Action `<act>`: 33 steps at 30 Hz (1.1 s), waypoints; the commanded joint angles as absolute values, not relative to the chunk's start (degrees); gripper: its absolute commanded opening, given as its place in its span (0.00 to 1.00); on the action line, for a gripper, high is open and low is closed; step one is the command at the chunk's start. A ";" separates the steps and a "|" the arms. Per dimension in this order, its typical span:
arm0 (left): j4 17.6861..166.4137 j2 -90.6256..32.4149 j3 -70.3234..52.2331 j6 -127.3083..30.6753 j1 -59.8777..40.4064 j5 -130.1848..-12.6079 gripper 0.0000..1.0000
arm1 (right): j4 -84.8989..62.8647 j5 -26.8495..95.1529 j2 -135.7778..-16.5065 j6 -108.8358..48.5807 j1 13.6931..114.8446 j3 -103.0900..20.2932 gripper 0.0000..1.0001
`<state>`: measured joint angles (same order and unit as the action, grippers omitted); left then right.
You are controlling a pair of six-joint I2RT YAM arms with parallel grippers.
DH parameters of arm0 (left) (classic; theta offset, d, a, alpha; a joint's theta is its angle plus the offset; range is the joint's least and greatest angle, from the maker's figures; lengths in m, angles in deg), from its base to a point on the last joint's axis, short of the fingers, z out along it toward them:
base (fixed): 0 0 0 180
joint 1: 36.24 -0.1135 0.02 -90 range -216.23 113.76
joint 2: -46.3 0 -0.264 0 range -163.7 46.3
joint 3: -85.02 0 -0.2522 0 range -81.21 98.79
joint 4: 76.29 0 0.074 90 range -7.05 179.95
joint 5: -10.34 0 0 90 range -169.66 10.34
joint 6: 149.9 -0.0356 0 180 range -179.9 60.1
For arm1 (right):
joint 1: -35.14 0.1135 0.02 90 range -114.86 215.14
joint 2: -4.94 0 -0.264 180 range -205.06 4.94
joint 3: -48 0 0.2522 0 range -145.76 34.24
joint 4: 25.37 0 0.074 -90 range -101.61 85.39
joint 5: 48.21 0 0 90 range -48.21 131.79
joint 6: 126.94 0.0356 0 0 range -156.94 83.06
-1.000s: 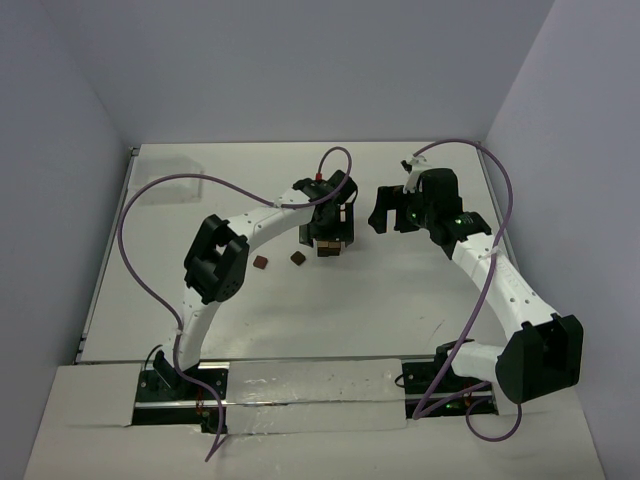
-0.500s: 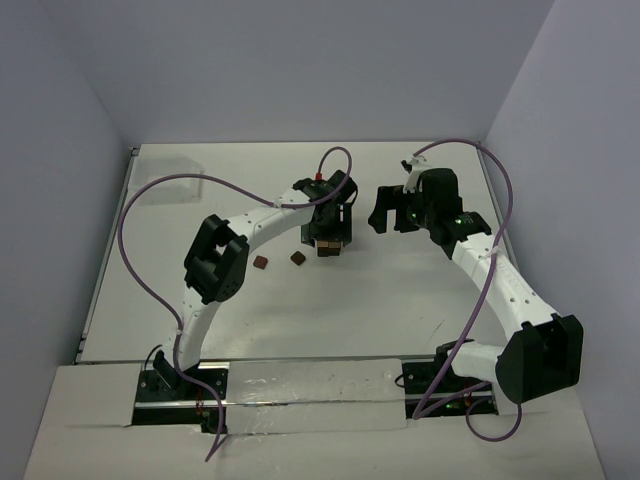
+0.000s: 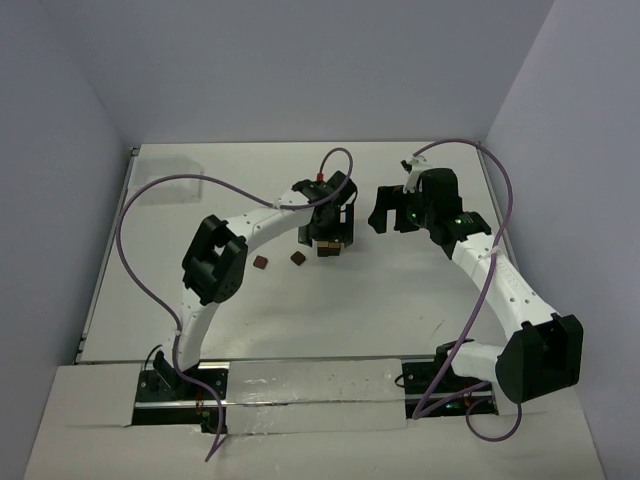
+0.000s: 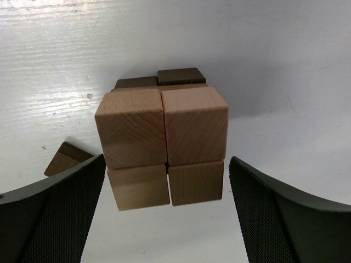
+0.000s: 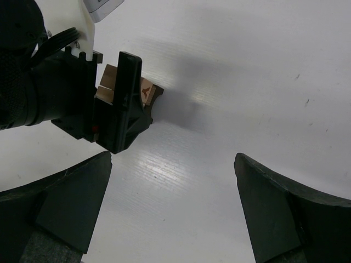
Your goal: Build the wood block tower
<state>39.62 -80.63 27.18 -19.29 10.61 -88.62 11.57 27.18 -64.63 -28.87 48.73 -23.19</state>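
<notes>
The tower [image 4: 163, 145] is a compact stack two cubes wide, tan cubes in front and dark brown ones behind. It also shows in the top view [image 3: 328, 248]. My left gripper [image 4: 164, 213] is open, its jaws standing either side of the tower without touching it. Two loose dark brown blocks lie on the table, one [image 3: 297, 258] just left of the tower and one [image 3: 261, 263] further left. One shows in the left wrist view [image 4: 64, 158]. My right gripper [image 3: 388, 212] is open and empty, right of the tower.
The left arm's gripper body [image 5: 82, 104] fills the upper left of the right wrist view, with the tower's tan edge [image 5: 147, 92] behind it. White walls enclose the table on three sides.
The left gripper has shifted very slightly over the tower. The right arm has not moved.
</notes>
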 commanded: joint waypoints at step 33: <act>58.00 -21.30 -12.49 -48.89 -28.84 -47.76 0.90 | 15.90 33.94 -73.24 -43.50 75.85 -40.25 0.99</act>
